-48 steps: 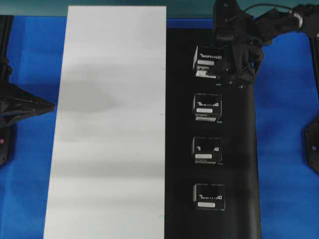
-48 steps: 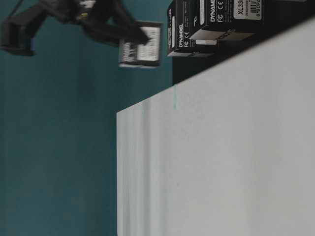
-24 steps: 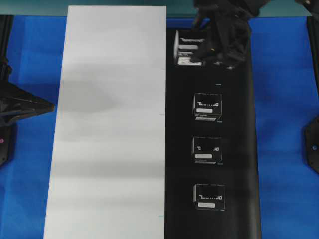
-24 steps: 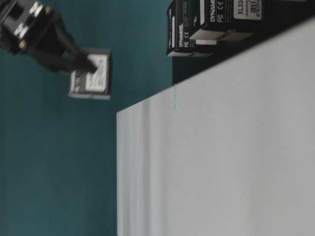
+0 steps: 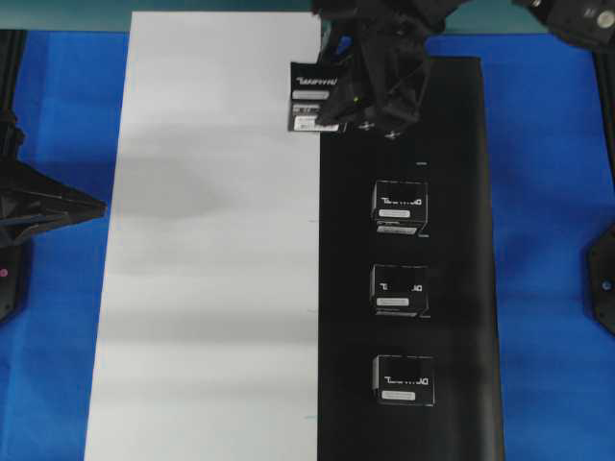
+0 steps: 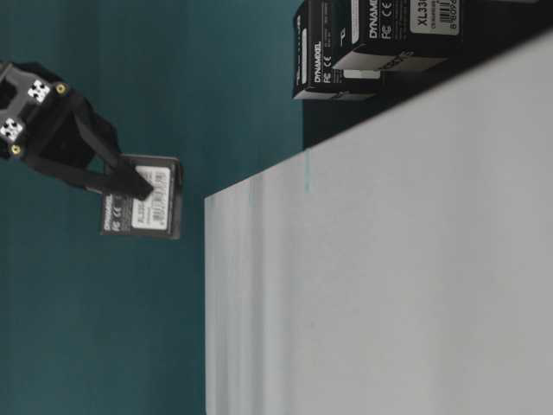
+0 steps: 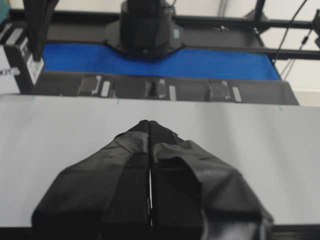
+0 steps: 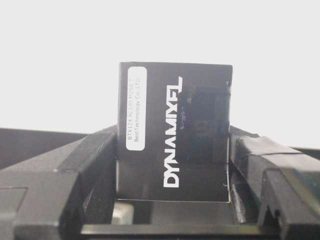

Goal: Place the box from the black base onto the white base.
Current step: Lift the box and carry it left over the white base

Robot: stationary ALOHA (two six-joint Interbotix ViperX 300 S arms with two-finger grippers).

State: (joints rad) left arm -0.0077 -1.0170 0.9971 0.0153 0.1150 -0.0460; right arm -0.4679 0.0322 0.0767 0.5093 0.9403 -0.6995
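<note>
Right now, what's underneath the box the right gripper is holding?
The box hangs in the right gripper over the seam: white base beneath its left part, black base beside. The strip directly below is hidden.

My blue table, two sheets side by side

On my table (image 5: 548, 192) the white base (image 5: 211, 269) lies left and the black base (image 5: 452, 240) right, their long edges touching. Three boxes (image 5: 400, 207) (image 5: 399, 289) (image 5: 404, 379) sit in a row along the black one, well apart.
</note>
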